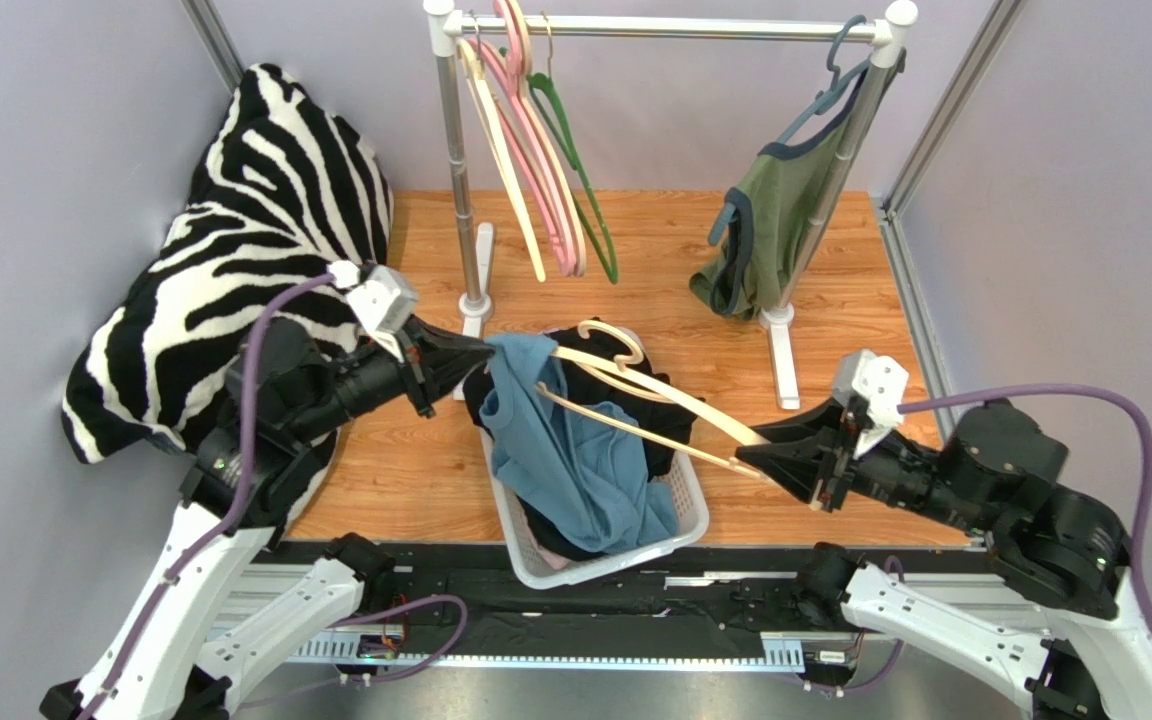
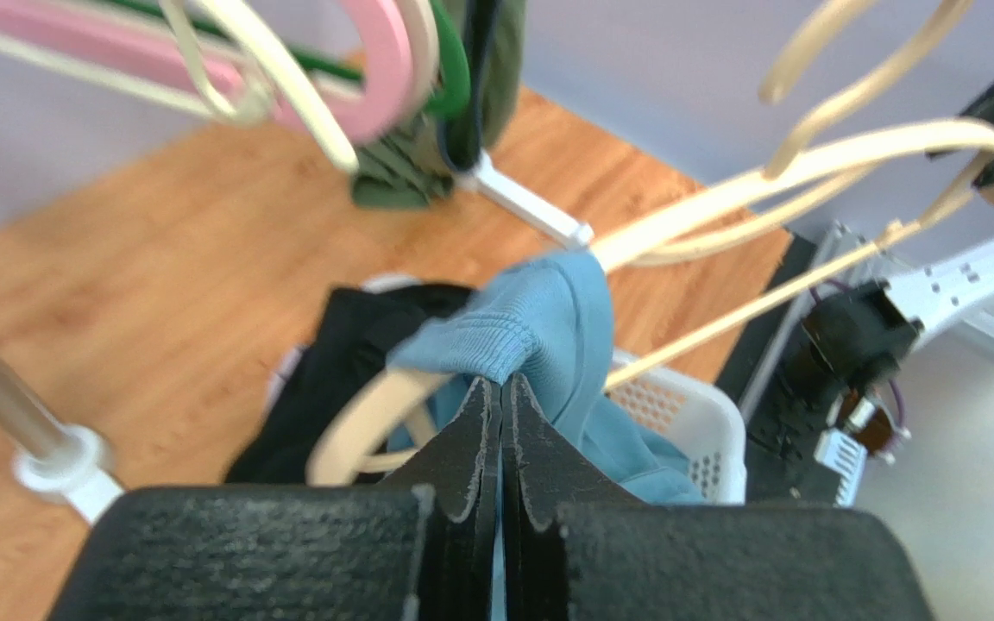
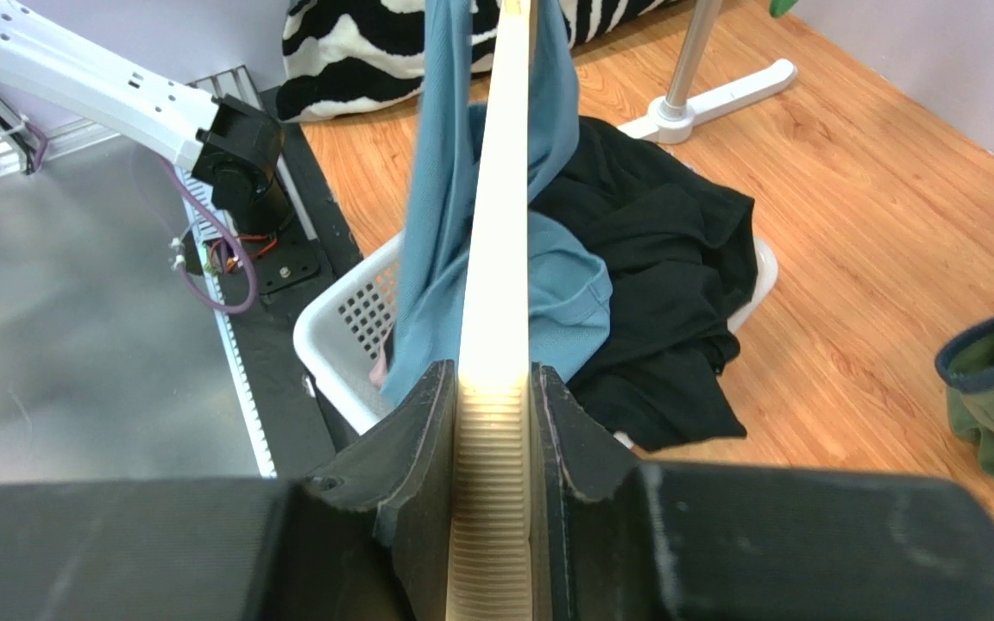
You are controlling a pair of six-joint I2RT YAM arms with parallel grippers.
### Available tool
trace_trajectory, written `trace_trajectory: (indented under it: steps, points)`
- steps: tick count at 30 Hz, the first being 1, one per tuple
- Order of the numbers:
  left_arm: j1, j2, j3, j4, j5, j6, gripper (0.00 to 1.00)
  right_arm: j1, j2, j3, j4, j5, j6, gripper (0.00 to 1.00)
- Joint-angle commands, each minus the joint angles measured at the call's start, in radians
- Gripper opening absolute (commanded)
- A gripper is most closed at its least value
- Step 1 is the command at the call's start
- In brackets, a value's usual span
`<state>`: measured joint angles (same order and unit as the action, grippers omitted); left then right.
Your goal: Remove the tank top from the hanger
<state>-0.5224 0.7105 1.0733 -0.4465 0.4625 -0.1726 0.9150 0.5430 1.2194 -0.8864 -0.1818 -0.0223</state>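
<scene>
One blue tank top [image 1: 567, 450] hangs on one cream hanger [image 1: 657, 393] above the single white basket [image 1: 680, 528] at the counter's near edge. The left hand [image 1: 489, 357], reaching in level, pinches the top's shoulder. The right hand [image 1: 752, 449], held nearly level, clamps the hanger's end.

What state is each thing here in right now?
left gripper: shut on the blue tank top.
right gripper: shut on the cream hanger.
blue tank top: draped over the hanger, trailing into the basket.
cream hanger: held tilted above the basket.
basket: holds black clothing.
green top: hanging on the rack.
</scene>
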Motion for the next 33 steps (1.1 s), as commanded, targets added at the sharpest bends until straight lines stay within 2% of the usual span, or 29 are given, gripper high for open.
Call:
trace_trajectory:
  steps: [1,6,11,15,18,20,22,24,25,29,30,31,33]
  points:
    - [0.022,-0.013,0.140,0.045,-0.015,0.051,0.00,-0.002,-0.057,0.124,-0.101,0.036,0.008,0.00]
    - [0.024,0.038,0.209,0.034,0.022,0.042,0.00,-0.004,-0.078,0.252,-0.265,0.045,0.012,0.00]
    - [0.018,0.084,0.256,0.055,0.142,0.001,0.00,-0.004,-0.087,0.391,-0.379,0.050,0.007,0.00]
    - [-0.045,0.186,0.339,0.074,0.176,0.054,0.00,-0.001,-0.101,0.494,-0.416,0.030,0.002,0.00]
    - [-0.100,0.280,0.421,0.039,0.162,0.107,0.00,-0.004,-0.083,0.609,-0.456,0.105,0.016,0.00]
    - [-0.110,0.302,0.403,0.020,0.125,0.119,0.00,-0.004,-0.092,0.617,-0.416,0.233,0.050,0.00]
    - [-0.123,0.300,0.360,-0.006,0.098,0.139,0.00,-0.004,-0.126,0.547,-0.358,0.319,0.053,0.00]
    - [-0.139,0.294,0.297,-0.041,0.062,0.203,0.00,-0.005,-0.132,0.449,-0.249,0.346,0.048,0.00]
    - [-0.155,0.296,0.278,-0.082,0.000,0.225,0.00,-0.004,-0.123,0.421,-0.217,0.373,0.045,0.00]
    - [-0.194,0.325,0.228,-0.190,-0.152,0.376,0.00,-0.004,0.018,0.411,-0.126,0.494,0.053,0.00]
    - [-0.197,0.337,0.234,-0.211,-0.166,0.398,0.01,-0.004,0.049,0.428,-0.123,0.533,0.074,0.00]
    - [-0.200,0.354,0.247,-0.268,-0.185,0.416,0.11,-0.002,0.117,0.458,-0.114,0.601,0.090,0.00]
    - [-0.200,0.420,0.307,-0.334,-0.205,0.450,0.24,-0.004,0.175,0.495,-0.100,0.628,0.131,0.00]
